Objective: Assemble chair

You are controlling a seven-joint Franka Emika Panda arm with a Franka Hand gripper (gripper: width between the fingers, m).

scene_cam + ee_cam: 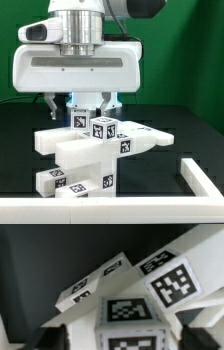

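Note:
The chair (100, 150) is a cluster of white blocky pieces with square tag markers, standing mid-table in the exterior view. A long flat panel (140, 138) juts toward the exterior view's right, and a tagged bar (60, 180) lies low at the front left. My gripper (82, 108) reaches down onto the top of the cluster. In the wrist view my gripper (125, 336) has its dark fingers (52, 336) open on both sides of a tagged white chair piece (130, 314). Other tagged panels (170, 277) slant away beyond it. The side faces are partly hidden.
The white L-shaped border rail (200, 180) runs along the front right of the black table (25, 175). A green backdrop (195, 60) stands behind. The arm's large white body (75, 65) hangs over the chair pieces and hides what lies behind them.

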